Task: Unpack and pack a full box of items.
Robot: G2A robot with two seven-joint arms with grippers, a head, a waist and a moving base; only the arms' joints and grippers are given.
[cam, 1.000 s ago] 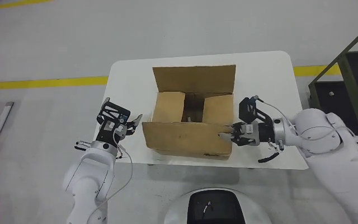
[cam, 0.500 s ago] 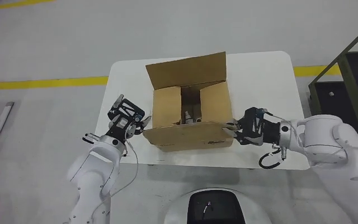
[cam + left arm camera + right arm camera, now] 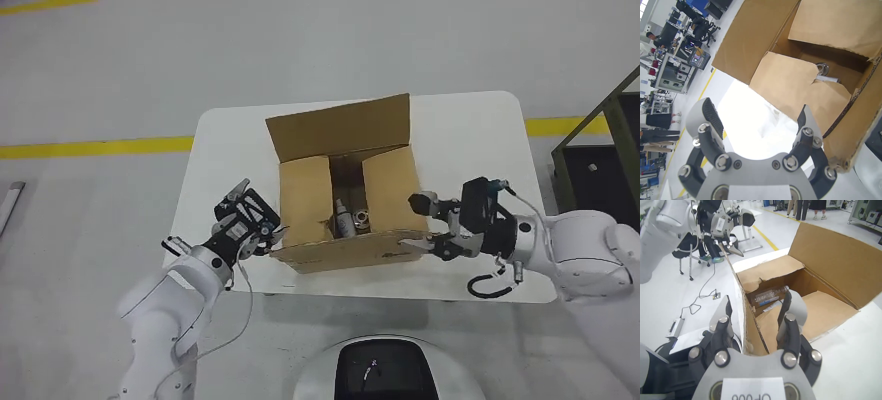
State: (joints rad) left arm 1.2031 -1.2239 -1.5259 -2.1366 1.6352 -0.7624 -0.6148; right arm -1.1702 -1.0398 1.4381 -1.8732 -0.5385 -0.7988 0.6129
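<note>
Table: white table (image 3: 232,150) on a grey floor with a yellow line.
Left arm: bent toward the box's near-left corner; left pincer (image 3: 755,111) wide open, holding nothing.
Right arm: at the near-right corner; right pincer (image 3: 757,300) wide open astride the near wall, not gripping.
Box: brown cardboard box (image 3: 340,135) mid-table, flaps up, edges torn.
Inside: clear plastic bottle (image 3: 770,294) lying flat; metal part (image 3: 822,69).

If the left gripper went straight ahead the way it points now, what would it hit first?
Most likely the side of the cardboard box; the left gripper, fingers open, aims at it across a little bare table. Depth is unclear.
</note>
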